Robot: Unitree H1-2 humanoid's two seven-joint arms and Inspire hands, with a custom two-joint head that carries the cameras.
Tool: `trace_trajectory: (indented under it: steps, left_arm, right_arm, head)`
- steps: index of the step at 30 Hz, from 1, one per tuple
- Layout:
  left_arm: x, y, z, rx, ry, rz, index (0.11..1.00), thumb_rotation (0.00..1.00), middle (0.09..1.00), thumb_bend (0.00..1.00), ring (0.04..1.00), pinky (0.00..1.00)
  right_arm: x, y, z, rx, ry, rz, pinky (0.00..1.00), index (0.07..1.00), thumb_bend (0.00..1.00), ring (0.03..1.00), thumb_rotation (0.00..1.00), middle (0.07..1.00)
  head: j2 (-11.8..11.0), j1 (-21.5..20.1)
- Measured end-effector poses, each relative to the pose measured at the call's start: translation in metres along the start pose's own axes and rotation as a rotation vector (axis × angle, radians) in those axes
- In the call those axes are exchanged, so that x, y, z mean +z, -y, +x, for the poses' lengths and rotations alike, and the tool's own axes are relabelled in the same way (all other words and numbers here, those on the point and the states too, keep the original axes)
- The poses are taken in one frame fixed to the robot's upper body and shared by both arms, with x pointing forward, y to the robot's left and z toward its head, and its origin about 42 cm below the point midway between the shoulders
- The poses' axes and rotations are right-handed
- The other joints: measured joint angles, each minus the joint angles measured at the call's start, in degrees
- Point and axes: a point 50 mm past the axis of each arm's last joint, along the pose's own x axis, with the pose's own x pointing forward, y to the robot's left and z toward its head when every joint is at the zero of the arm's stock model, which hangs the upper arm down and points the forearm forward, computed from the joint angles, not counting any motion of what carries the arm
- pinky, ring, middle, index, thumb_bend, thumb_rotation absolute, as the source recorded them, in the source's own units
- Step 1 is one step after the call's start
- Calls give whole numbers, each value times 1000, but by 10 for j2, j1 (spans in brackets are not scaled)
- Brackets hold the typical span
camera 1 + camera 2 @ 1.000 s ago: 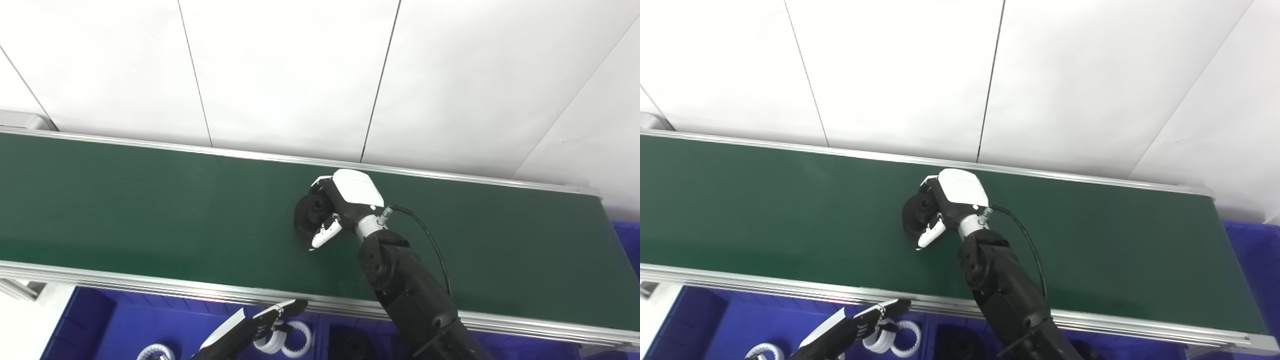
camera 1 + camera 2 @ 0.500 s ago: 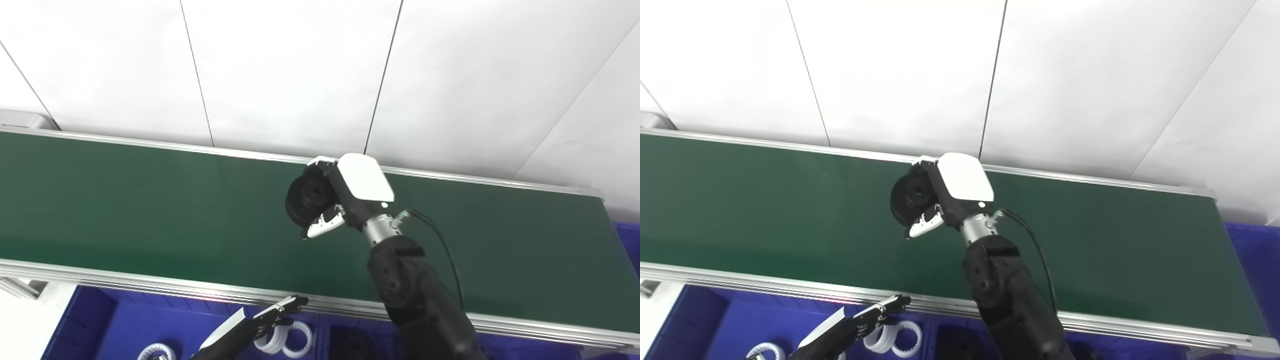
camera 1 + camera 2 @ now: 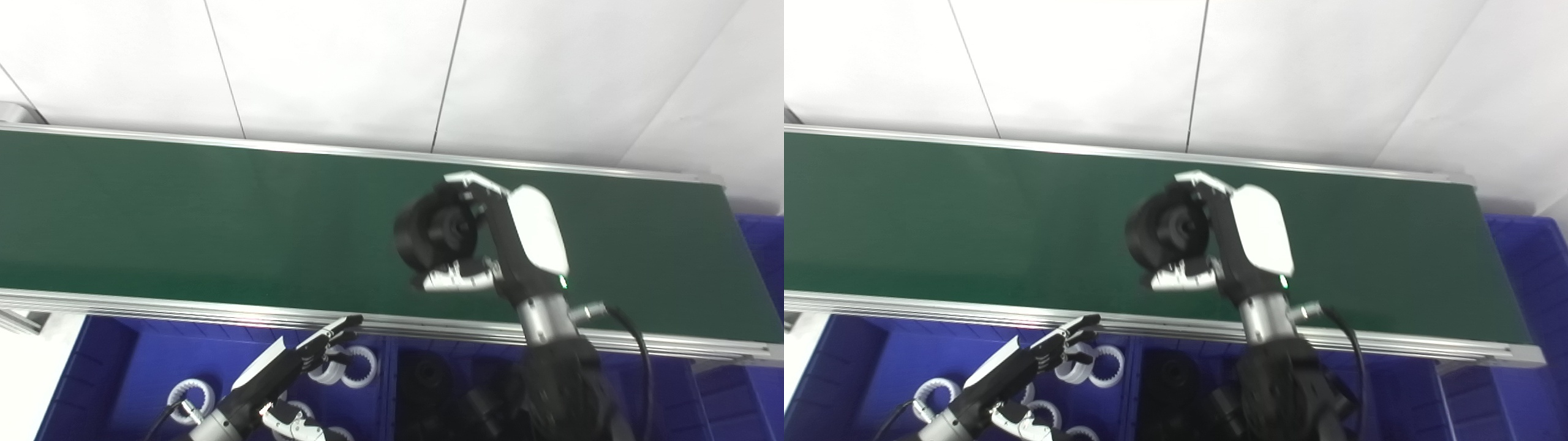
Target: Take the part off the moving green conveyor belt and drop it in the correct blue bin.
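Note:
My right hand [image 3: 514,239] is shut on a black round part [image 3: 432,236], a wheel-like disc with a hub. It holds the part lifted above the green conveyor belt [image 3: 184,220], over the belt's near half; it also shows in the right eye view [image 3: 1167,233]. My left hand [image 3: 275,373] is open and empty, low over the blue bin [image 3: 141,367] that holds white ring gears [image 3: 355,373]. A second blue bin [image 3: 429,380], below the belt's near rail and under my right arm, holds black parts.
The belt's metal near rail [image 3: 184,309] runs between the belt and the bins. A white panelled wall [image 3: 337,61] stands behind the belt. Another blue bin [image 3: 759,245] sits at the far right, past the belt's end.
My right hand has lifted the black part off the belt and carried it right and toward the near rail. The camera has tilted down, showing more of the bins. My left hand barely moved.

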Motion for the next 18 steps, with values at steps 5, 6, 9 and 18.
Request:
trace_trajectory:
  steps: [5, 6, 9, 18]
  left_arm:
    - [6, 1, 0, 7, 13, 24, 996, 266, 1000, 951, 997, 933]
    - [8, 2, -1, 8, 18, 24, 998, 261, 1000, 953, 997, 907]
    - [11, 4, -6, 15, 20, 19, 970, 240, 991, 984, 983, 903]
    - [25, 12, -26, 66, 24, -34, 976, 235, 980, 975, 944, 837]
  right_arm:
    - [-18, -15, -50, 75, -87, 31, 476, 454, 516, 491, 0, 502]
    - [-20, -19, -58, 80, -103, 42, 481, 453, 515, 497, 0, 500]
    - [-34, -35, -82, 114, -162, 74, 486, 452, 516, 492, 0, 504]
    - [-61, -58, -124, 209, -306, 92, 455, 467, 516, 466, 0, 508]
  head:
    - [11, 5]
    - [16, 4]
    - [22, 4]
    - [47, 4]
